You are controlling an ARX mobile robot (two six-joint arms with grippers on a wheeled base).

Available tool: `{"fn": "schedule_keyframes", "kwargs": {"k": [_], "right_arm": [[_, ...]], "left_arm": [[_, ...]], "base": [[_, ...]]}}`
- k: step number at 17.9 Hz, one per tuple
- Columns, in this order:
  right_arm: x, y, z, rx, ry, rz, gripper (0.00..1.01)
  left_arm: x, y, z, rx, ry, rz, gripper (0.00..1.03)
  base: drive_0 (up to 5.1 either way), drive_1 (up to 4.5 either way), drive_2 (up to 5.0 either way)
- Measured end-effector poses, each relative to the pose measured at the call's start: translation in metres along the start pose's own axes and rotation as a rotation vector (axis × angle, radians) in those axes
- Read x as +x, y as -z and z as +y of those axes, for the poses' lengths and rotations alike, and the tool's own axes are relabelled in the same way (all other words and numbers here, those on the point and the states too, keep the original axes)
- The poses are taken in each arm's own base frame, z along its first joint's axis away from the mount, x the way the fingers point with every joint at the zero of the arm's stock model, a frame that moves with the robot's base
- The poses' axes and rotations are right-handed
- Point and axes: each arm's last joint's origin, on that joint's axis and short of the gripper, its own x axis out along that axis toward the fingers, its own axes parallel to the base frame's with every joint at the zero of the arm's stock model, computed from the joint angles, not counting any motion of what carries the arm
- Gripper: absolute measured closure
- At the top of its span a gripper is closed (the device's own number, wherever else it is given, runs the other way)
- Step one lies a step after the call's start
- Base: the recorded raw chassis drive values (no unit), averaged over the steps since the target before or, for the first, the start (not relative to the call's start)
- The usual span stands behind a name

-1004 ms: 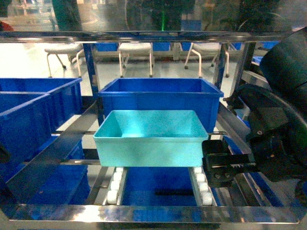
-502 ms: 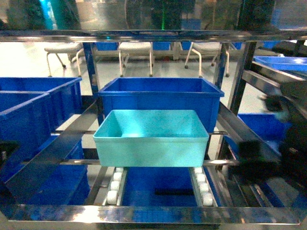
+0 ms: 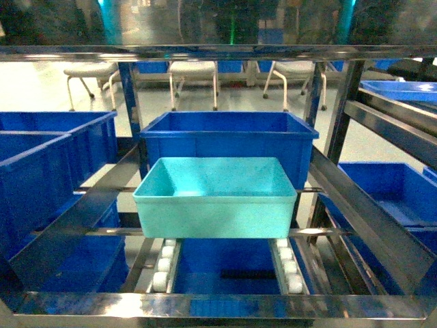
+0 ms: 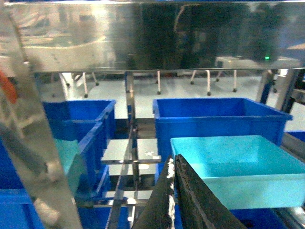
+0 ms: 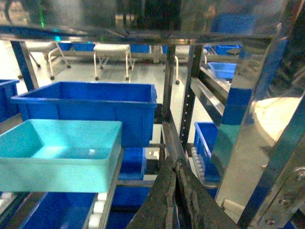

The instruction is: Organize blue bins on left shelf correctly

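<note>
turquoise tub (image 3: 215, 197) empty on shelf (image 3: 218, 304) rollers, dark blue bin (image 3: 229, 140) behind.
my 2 grippers' black fingers (image 4: 190, 200) look pressed together.

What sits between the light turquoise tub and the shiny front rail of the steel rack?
Two tracks of small white rollers, seen in the head view.

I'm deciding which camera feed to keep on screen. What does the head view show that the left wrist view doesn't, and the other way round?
Only the head view shows the front steel rail and blue bins on the right.

Only the left wrist view shows a dark part of the arm low in the frame, and a steel post close on the left.

Both show the turquoise tub, the dark blue bin behind it, and blue bins on the left.
</note>
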Motion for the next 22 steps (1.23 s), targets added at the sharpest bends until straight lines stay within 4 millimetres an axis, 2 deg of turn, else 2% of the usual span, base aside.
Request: {"fn": "schedule_keyframes", "kwargs": {"k": [2, 6, 8, 22], "right_arm": [[-0.015, -0.008, -0.007, 0.005, 0.007, -0.03, 0.99], [-0.035, -0.005, -0.015, 0.004, -0.004, -0.018, 0.99], [-0.043, -0.006, -0.027, 0.006, 0.021, -0.025, 0.99], [-0.076, -0.013, -0.026, 0.005, 0.004, -0.05, 0.99]], "left_arm": [[-0.012, 0.004, -0.003, 0.0, 0.011, 0.023, 1.01], [-0.03, 0.001, -0.002, 0.0, 0.0, 0.012, 1.01], [-0.037, 0.003, -0.002, 0.0, 0.0, 0.018, 1.01], [-0.066, -0.006, -0.002, 0.0, 0.001, -0.012, 1.01]], "base": [[0.0, 0.0, 0.0], [0.0, 0.0, 0.0], [0.0, 0.0, 0.0], [0.0, 0.0, 0.0]]}}
